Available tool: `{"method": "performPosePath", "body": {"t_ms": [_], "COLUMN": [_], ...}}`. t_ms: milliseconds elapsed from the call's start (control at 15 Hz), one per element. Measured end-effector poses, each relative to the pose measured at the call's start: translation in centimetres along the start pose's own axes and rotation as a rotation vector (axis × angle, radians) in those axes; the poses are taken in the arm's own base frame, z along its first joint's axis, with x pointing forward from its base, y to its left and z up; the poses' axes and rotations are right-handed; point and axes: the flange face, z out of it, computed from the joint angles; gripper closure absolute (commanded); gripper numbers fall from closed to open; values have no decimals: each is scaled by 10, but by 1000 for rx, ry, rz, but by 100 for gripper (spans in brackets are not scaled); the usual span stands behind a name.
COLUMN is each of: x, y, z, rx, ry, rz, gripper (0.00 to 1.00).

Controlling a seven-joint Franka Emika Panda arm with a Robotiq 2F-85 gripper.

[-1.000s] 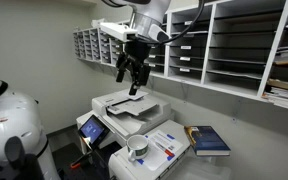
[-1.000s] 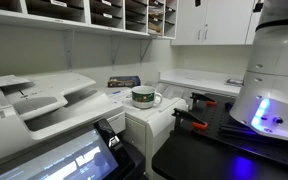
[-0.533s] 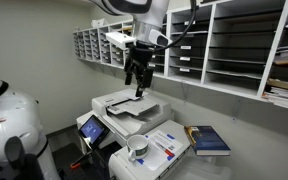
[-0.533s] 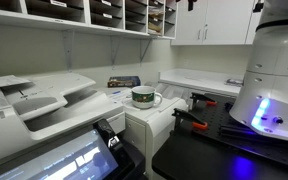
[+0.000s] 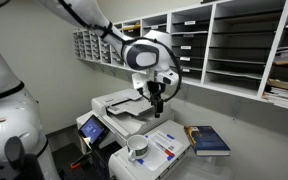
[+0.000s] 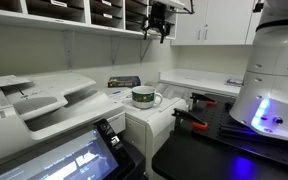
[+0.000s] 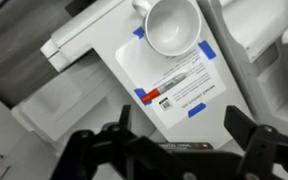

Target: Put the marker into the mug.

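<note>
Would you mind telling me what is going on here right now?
A robot arm is working over a printer stand. Its gripper hangs open and empty in the air above the mug. The mug stands at the edge of a white sheet, with a blue book nearby. In the wrist view the mug looks empty. A slim red-and-dark thing lying on the sheet may be the marker, and it is not yet picked up.

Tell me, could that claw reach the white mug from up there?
Probably yes: the gripper hangs open, higher than the mug and a little aside, and nothing stands between them.
</note>
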Motion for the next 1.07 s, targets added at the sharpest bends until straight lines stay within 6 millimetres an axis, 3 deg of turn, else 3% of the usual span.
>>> {"method": "performPosePath", "body": {"t_ms": [200,400,733,1067], "x": [28,52,82,89], "y": [1,2,7,1], "z": [58,103,166,212], "rx": [-13,-36,-83,-158], "ry": [61,114,166,195], "rz": [153,308,578,845], "gripper": [0,0,0,0]}}
